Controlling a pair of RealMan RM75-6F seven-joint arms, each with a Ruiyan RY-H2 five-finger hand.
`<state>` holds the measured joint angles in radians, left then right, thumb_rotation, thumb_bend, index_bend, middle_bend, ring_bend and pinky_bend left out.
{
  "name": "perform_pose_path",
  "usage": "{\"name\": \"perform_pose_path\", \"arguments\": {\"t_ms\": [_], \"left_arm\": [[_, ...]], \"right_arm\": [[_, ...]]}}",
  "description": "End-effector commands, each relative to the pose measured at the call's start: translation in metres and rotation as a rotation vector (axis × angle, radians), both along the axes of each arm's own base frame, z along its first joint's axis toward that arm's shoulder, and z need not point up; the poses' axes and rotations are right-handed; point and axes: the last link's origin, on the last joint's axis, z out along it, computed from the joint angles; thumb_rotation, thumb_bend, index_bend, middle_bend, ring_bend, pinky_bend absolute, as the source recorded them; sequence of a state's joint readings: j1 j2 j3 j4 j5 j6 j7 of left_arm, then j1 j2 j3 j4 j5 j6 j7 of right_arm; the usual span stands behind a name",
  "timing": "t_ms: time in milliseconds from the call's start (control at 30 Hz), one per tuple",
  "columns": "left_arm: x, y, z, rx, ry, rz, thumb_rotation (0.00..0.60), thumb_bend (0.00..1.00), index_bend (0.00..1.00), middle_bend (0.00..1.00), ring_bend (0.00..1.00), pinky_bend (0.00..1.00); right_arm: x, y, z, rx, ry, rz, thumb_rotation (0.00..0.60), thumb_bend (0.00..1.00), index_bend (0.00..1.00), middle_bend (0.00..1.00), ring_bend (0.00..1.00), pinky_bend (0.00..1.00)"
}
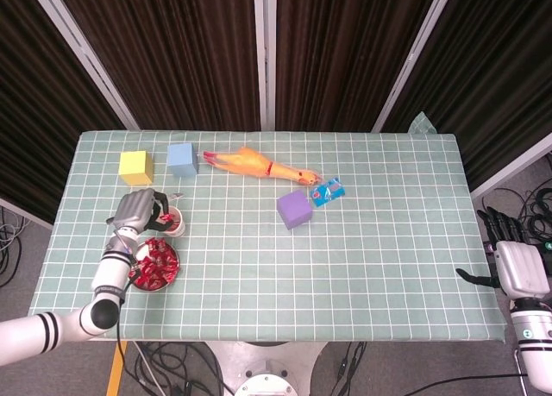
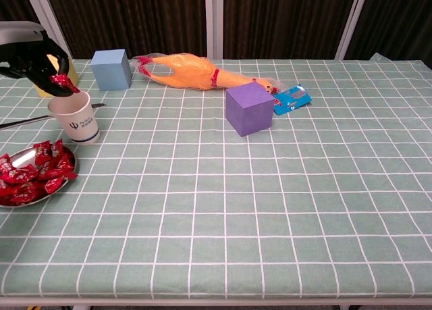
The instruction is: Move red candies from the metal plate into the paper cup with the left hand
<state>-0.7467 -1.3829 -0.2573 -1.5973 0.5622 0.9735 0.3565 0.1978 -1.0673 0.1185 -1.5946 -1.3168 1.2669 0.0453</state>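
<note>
the left hand point(image 2: 30, 57) hangs just above the paper cup point(image 2: 73, 116), pinching one red candy point(image 2: 63, 83) between its fingertips right over the cup's open mouth; the rest of the fingers curl loosely around it. in the head view the same hand point(image 1: 138, 209) sits against the cup's point(image 1: 172, 221) left side, near the table's left edge. the metal plate point(image 2: 52, 187), heaped with more red candies point(image 2: 30, 173), lies just in front of the cup, toward the front left corner, apart from the hand. a thin metal utensil point(image 2: 17, 123) lies behind the cup. the right hand point(image 1: 500, 249) hangs off the table's right edge, holding nothing, with its dark fingers loosely apart. a yellow block point(image 1: 135, 166), blue block point(image 2: 111, 69), rubber chicken point(image 2: 185, 71), purple block point(image 2: 249, 108) and blue packet point(image 2: 291, 98) sit along the back half of the table point(image 2: 270, 209).
</note>
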Motion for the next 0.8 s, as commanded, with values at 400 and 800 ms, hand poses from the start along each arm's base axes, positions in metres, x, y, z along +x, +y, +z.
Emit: {"name": "perform_pose_path", "arguments": {"t_ms": [400,800], "left_arm": [[-0.003,0.003,0.023,0.070,-0.037,-0.005,0.600,0.16,0.55,1.00,1.00,1.00],[-0.068,-0.059,0.025,-0.002,0.032,0.163,0.600,0.16,0.57,1.00,1.00,1.00]], "right_arm": [[0.000,0.000,0.001,-0.002,0.007,-0.005,0.505,0.00,0.00,0.00,0.00,0.00],[0.003,-0.003,-0.007,0.021,0.000,0.011,0.505,0.00,0.00,0.00,0.00,0.00]]}}
